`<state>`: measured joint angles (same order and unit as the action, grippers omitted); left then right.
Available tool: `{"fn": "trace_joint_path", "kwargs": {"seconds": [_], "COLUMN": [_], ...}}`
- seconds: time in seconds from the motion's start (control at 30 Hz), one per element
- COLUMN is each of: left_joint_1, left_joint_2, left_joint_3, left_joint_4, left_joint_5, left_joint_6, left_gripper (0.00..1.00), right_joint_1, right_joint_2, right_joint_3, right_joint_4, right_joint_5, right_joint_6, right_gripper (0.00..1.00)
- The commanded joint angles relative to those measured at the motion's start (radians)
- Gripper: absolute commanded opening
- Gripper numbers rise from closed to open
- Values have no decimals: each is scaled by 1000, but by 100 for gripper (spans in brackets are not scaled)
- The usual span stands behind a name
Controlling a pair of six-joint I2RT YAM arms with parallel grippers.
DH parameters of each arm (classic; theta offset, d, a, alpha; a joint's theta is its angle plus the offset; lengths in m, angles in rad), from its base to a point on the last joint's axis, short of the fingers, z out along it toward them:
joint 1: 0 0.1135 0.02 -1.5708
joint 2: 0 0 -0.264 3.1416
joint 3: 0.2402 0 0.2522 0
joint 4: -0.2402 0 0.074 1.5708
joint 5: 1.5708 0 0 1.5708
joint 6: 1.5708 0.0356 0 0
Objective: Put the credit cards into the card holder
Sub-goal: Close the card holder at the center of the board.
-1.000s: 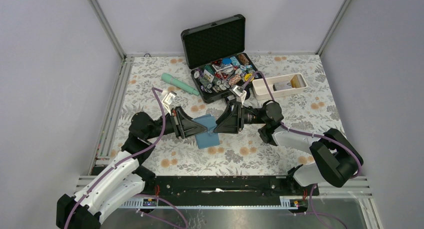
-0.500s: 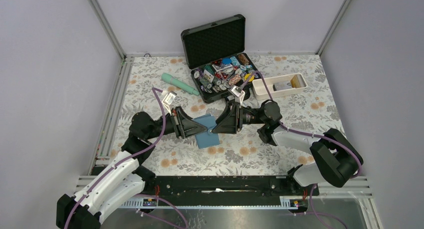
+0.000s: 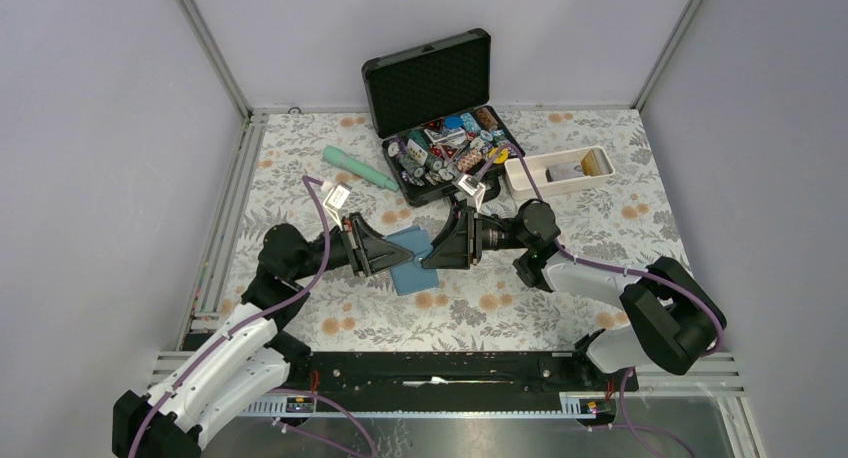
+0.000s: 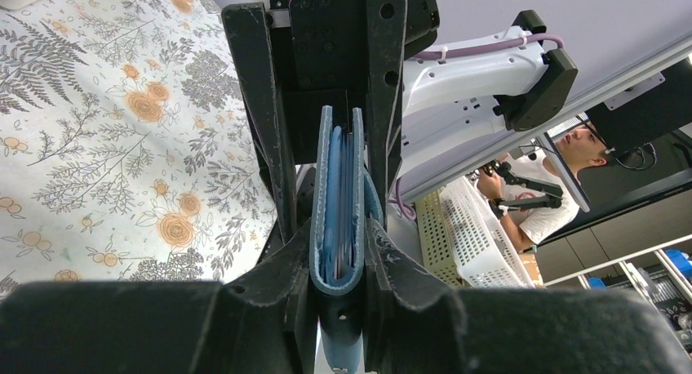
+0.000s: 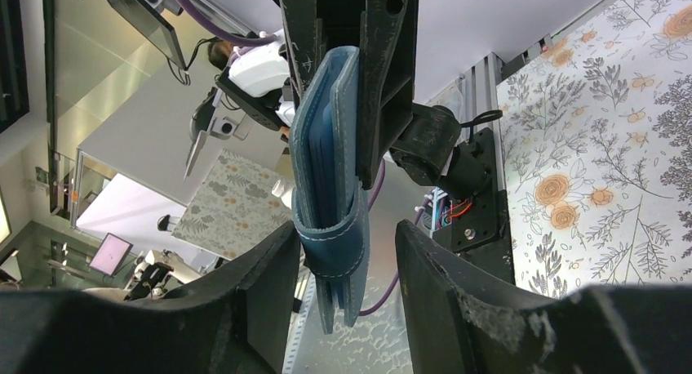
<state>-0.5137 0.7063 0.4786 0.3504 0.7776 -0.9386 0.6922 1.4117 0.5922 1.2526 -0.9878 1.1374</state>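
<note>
The teal-blue card holder (image 3: 414,274) is held flat above the table's middle, folded nearly shut. My left gripper (image 3: 390,258) is shut on its folded spine; in the left wrist view the holder (image 4: 340,186) sits pinched between the fingers (image 4: 340,256), with thin card edges showing inside. My right gripper (image 3: 430,258) is open and straddles the holder's other end (image 5: 330,178); its left finger (image 5: 269,284) lies close against the holder and the right finger stands apart. More credit cards (image 3: 580,166), orange-gold and dark, lie in the white tray (image 3: 528,184).
An open black foam-lined case (image 3: 440,88) full of poker chips stands at the back centre. A teal flashlight (image 3: 360,168) lies to its left. Metal rails run along the table's left and near edges.
My right gripper has slid a little to the left, further over the card holder. The left gripper and the holder have stayed in place.
</note>
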Motion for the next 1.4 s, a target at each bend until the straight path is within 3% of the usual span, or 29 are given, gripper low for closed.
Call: {"fn": "trace_joint_path", "kwargs": {"seconds": [0.0, 0.63, 1.37], "left_joint_1": [4, 4, 4], "left_joint_2": [-21, -26, -21], "left_joint_3": [46, 32, 35], "left_joint_4": [52, 50, 58], "left_joint_5": [-29, -4, -35], "left_joint_6": [15, 21, 13], "left_gripper": [0, 0, 0], "right_joint_1": [10, 10, 19], "right_joint_2": [-13, -87, -58], "right_joint_3": [35, 24, 16], "right_joint_4": [-7, -50, -64], "right_joint_5": [-9, 105, 75], "right_joint_6": [-44, -65, -77], "right_gripper": [53, 59, 47]}}
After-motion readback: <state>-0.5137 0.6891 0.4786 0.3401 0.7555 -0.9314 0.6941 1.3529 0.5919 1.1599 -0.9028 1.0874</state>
